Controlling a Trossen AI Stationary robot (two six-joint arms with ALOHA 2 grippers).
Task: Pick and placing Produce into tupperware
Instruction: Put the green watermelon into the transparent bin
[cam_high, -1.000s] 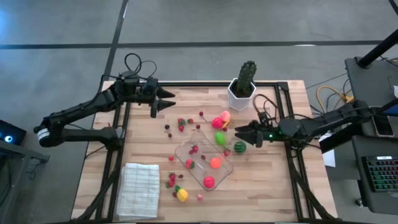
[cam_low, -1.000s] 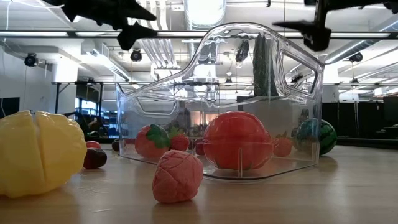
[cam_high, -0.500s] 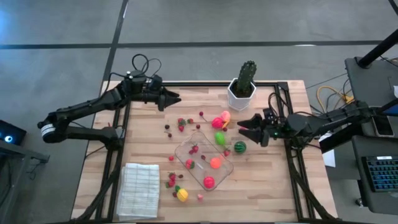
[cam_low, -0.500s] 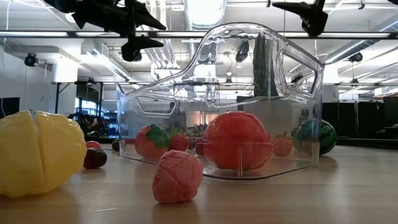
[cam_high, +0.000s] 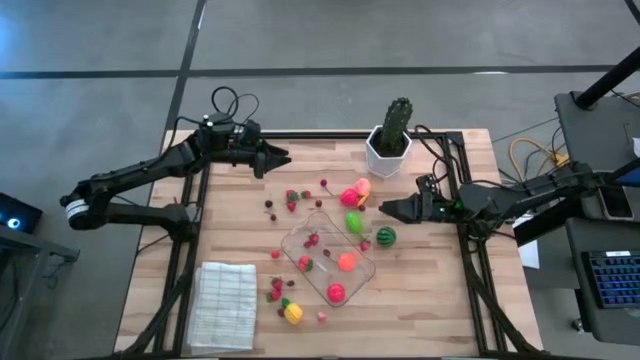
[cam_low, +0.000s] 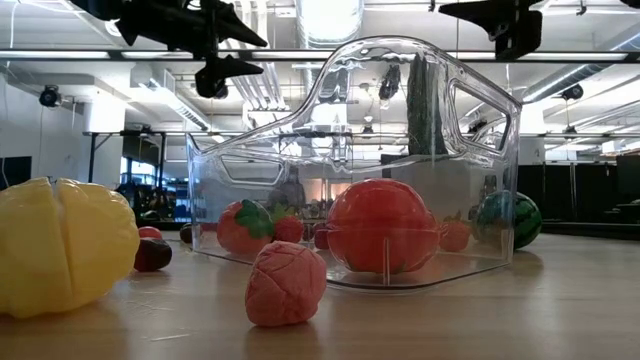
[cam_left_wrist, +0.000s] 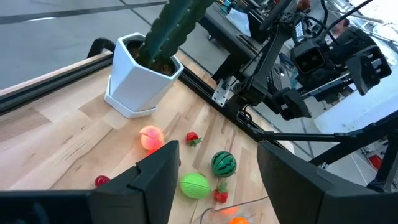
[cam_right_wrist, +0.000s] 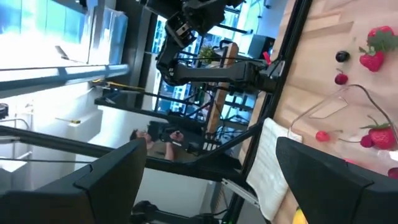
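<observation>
From above, we are looking down on a wooden table (cam_high: 440, 290) where the clear tupperware (cam_high: 327, 256) is lying near the middle, already holding a red fruit (cam_high: 336, 293), an orange piece (cam_high: 346, 262) and a few berries. More produce is sitting loose around it: a striped melon ball (cam_high: 386, 236), a green piece (cam_high: 354, 222), a pink-and-yellow piece (cam_high: 355, 192), scattered cherries and a yellow fruit (cam_high: 292, 313) near the white cloth (cam_high: 222, 304). The left gripper (cam_high: 283, 156) is hovering over the far left part of the table, empty, fingers apart. The right gripper (cam_high: 384, 209) is hanging just beside the melon ball, its fingers spread and grasping nothing. A cactus in a white pot (cam_high: 390, 140) is standing at the far edge.

At table height, we are seeing the container (cam_low: 352, 170) with the red fruit (cam_low: 383, 227) inside, a pink berry (cam_low: 285, 284) in front of it and the yellow fruit (cam_low: 62, 245) at the side; both grippers are hanging high above.

From the left wrist, we are seeing the pot (cam_left_wrist: 142, 78), the melon ball (cam_left_wrist: 224, 164) and the green piece (cam_left_wrist: 196, 185) between released fingers (cam_left_wrist: 152, 180).

From the right wrist, we are looking past wide-open fingers (cam_right_wrist: 115, 180) at strawberries (cam_right_wrist: 376, 46) and the cloth (cam_right_wrist: 270, 168).
</observation>
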